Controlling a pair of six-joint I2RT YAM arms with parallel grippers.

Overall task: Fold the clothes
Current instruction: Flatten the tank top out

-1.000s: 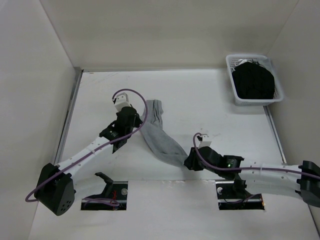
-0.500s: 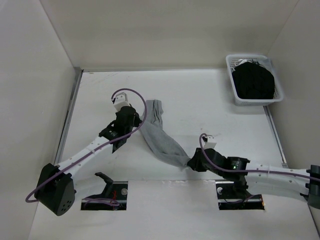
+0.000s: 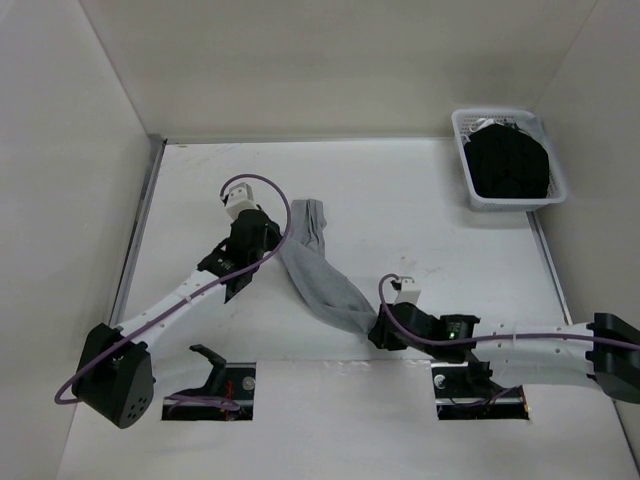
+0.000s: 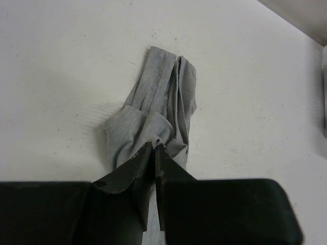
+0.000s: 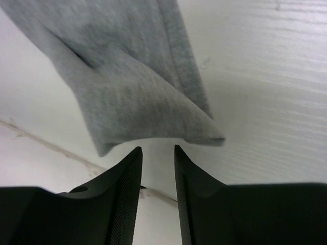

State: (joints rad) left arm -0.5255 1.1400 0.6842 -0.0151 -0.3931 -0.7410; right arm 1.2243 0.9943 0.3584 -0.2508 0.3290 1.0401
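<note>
The clothes (image 3: 320, 275), a light grey knit top, lie bunched in a long strip that runs diagonally across the table. My left gripper (image 3: 272, 246) is shut on a small fold at the strip's far left side; in the left wrist view the closed tips (image 4: 155, 148) pinch that grey fold, and the rest of the clothes (image 4: 161, 97) spread beyond them. My right gripper (image 3: 382, 328) stands open at the strip's near end. The right wrist view shows its jaws (image 5: 157, 149) apart, with the hem of the clothes (image 5: 133, 97) just past the tips and nothing between them.
A white lattice basket (image 3: 512, 205) with black garments (image 3: 510, 165) stands at the far right corner. White walls close the table's left, back and right sides. Two cut-outs (image 3: 210, 390) with dark hardware lie at the near edge by the arm bases.
My right gripper has shifted slightly left and toward the near edge, staying at the garment's lower end. The left gripper keeps its hold and has barely moved.
</note>
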